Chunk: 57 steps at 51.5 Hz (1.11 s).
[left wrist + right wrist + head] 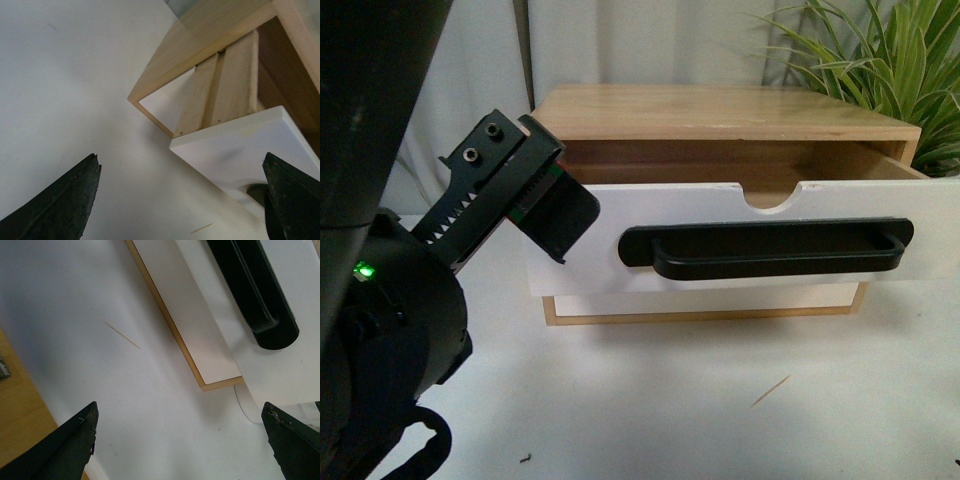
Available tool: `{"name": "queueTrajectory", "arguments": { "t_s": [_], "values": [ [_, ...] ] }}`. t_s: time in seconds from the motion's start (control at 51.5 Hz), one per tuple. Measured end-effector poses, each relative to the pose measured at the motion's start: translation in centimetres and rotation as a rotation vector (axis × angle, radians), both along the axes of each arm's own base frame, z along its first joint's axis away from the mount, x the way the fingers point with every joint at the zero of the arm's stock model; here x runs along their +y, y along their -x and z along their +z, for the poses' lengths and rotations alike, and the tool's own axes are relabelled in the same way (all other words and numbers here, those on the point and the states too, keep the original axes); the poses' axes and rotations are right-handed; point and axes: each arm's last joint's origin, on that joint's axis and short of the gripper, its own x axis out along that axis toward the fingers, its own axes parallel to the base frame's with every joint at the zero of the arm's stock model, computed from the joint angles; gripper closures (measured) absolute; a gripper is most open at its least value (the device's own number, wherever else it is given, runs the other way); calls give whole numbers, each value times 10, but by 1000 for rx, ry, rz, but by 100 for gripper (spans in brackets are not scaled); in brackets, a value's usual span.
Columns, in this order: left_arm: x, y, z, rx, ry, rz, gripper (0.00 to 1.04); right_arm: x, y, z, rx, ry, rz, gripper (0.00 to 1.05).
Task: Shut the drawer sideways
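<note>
On the tabletop (pixel 670 400), the drawer (pixel 700 205) juts forward from the cabinet (pixel 720 110); a plant (pixel 880 60) stands behind right, the left claw (pixel 560 215) at the drawer's left end.

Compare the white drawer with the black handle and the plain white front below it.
The upper white-fronted drawer sticks out, open; the lower plain white drawer front sits back in the wood frame. The upper has a black bar handle and semicircular notch; the lower shows neither. Both are white.

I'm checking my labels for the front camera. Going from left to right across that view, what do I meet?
green light on the left arm → left end effector → black bar handle on the drawer. The plant is left out because it overlaps the handle's span.
</note>
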Motion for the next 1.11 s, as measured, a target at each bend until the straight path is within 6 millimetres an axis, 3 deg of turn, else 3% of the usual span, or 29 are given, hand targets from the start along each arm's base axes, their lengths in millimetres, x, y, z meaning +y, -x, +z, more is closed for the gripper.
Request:
{"name": "queueTrajectory", "arguments": {
  "t_s": [0.602,1.107],
  "values": [
    [-12,-9,-6,18,-59,-142,6,18,-37,14,-43,-24,-23,9],
    [-17,-37,-3,16,-95,-205,6,36,-79,21,-41,-27,-46,9]
  ]
}}
